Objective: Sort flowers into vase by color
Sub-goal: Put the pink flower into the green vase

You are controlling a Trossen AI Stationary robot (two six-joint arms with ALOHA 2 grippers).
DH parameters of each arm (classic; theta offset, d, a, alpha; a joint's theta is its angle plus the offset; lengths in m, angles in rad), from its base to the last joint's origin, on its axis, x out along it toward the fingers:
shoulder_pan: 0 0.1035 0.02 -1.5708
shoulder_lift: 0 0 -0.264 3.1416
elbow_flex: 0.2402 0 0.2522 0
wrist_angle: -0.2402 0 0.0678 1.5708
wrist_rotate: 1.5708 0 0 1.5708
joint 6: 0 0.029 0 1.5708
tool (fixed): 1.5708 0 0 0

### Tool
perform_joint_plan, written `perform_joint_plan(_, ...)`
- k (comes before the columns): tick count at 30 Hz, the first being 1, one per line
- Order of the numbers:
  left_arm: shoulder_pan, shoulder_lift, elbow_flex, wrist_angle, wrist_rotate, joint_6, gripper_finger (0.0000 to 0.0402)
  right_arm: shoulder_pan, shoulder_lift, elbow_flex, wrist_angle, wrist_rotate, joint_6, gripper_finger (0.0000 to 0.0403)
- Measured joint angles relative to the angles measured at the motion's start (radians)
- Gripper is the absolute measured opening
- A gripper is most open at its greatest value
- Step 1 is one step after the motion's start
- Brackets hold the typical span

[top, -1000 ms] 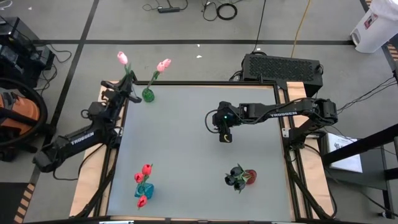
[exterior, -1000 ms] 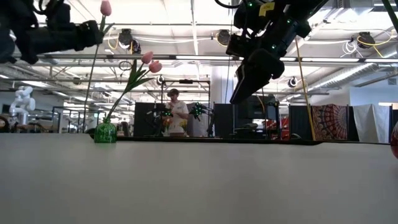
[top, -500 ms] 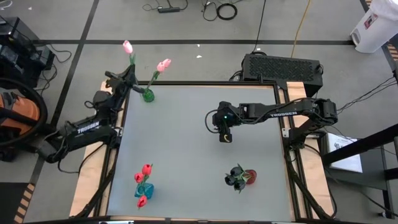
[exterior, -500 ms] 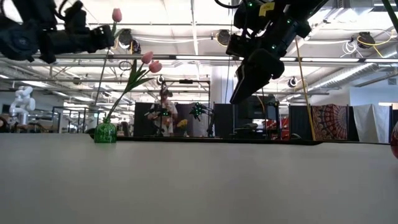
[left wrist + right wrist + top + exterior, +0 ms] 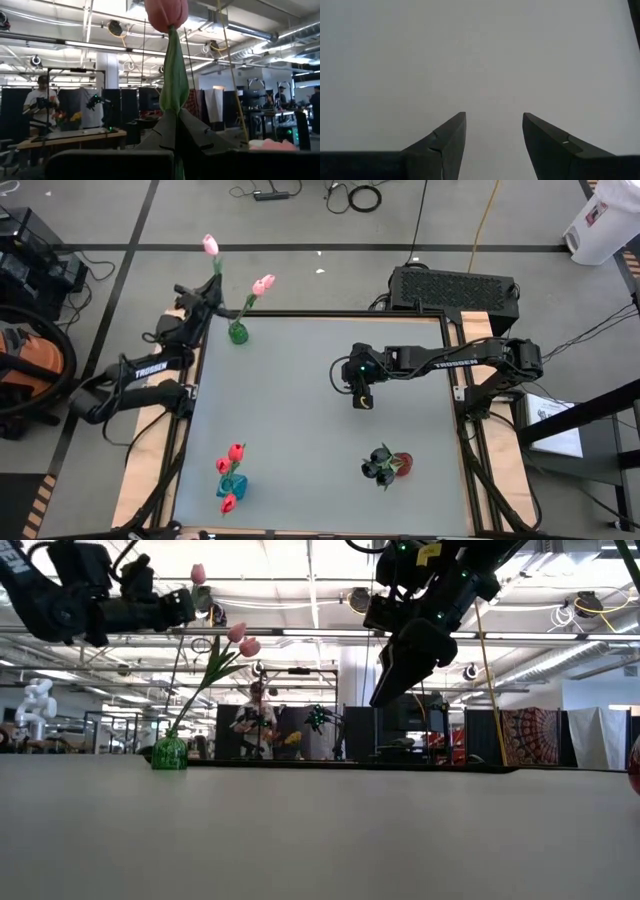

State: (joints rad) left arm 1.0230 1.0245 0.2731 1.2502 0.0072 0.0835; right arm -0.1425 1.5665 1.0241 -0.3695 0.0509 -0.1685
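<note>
"TROSSEN" in white on left arm [image 5: 143,367], same on right arm [image 5: 455,363]

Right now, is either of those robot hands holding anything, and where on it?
The left hand pinches a pink artificial tulip by its green stem, below the head. The right hand is open and empty.

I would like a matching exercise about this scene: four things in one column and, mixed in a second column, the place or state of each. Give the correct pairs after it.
Things:
1. green vase
2. blue vase
3. left gripper
4. right gripper

Places or states:
A. open and empty, above the middle of the table
B. near left part of the table, with red tulips
C. shut on the stem of a pink tulip, in the air
D. far left corner of the table, with pink tulips

Pairs: 1-D, 2-B, 3-C, 4-A
</note>
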Motion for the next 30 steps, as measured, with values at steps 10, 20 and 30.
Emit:
perform_joint_plan(10,0.04,0.111,0.017,0.086,0.027,0.0,0.0006,0.0,0.0,0.0,0.0,0.0,0.0,0.0187)
perform_joint_plan(20,0.058,0.171,0.017,0.144,0.048,-0.004,0.0006,0.0,0.0,0.0,0.0,0.0,0.0,0.0187)
perform_joint_plan(30,0.058,0.239,0.021,0.185,0.05,-0.022,0.0006,0.0,0.0,0.0,0.0,0.0,0.0,0.0187)
